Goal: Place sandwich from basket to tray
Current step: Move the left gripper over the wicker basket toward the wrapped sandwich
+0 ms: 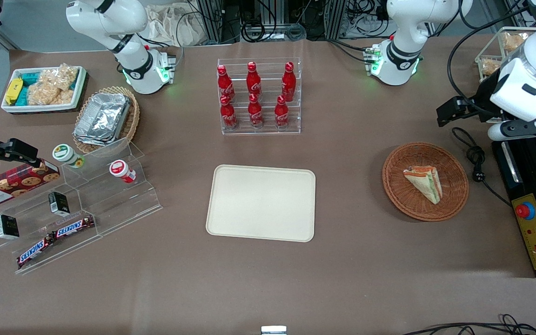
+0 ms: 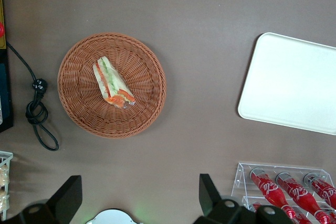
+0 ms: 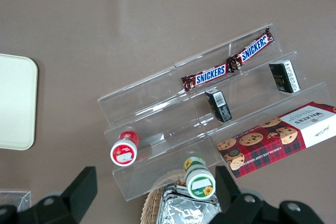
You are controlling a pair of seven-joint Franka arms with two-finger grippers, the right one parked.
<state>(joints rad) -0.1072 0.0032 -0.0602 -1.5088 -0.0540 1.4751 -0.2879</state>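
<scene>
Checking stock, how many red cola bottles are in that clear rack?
6, in the rack: three on the upper step, three on the lower step, none seemingly hidden. The gripper hangs open above the table near the basket.

You face a brown worktop point(image 1: 268, 279) under even light; cables point(image 1: 268, 23) trail along its back edge.
</scene>
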